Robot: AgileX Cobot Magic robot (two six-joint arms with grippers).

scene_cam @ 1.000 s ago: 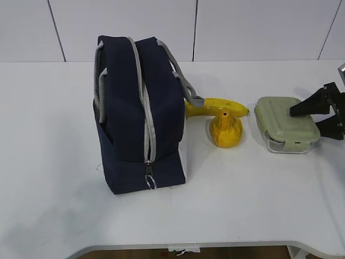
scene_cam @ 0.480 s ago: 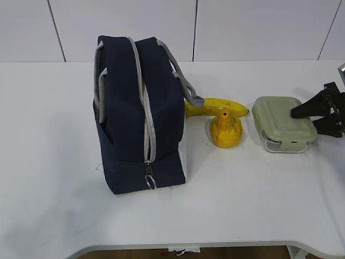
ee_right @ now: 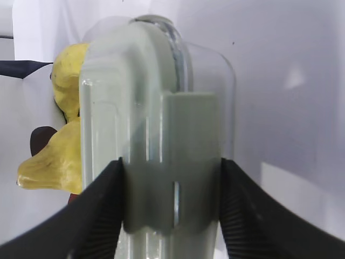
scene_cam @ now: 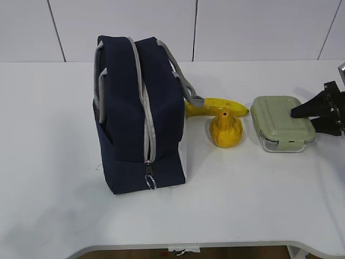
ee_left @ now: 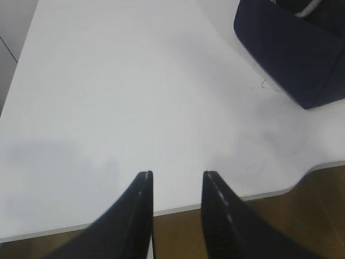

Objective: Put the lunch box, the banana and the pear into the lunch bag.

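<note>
The left tool (ee_left: 175,178) hangs parted and empty over bare table (ee_left: 118,97). The lunch bag (scene_cam: 140,116) stands unzipped at nine o'clock, nothing inside yet by appearance. Banana (scene_cam: 218,105), pear (scene_cam: 225,130) and lunch box (scene_cam: 283,121) lie toward three o'clock; the right tool (ee_right: 171,178) straddles the box's clip end, fingers touching, every item left to pack.

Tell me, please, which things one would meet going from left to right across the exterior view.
lunch bag → pear → lunch box → right gripper, at the right edge. The banana is left out: it lies behind the pear with one end behind the bag, so its place overlaps both.
</note>
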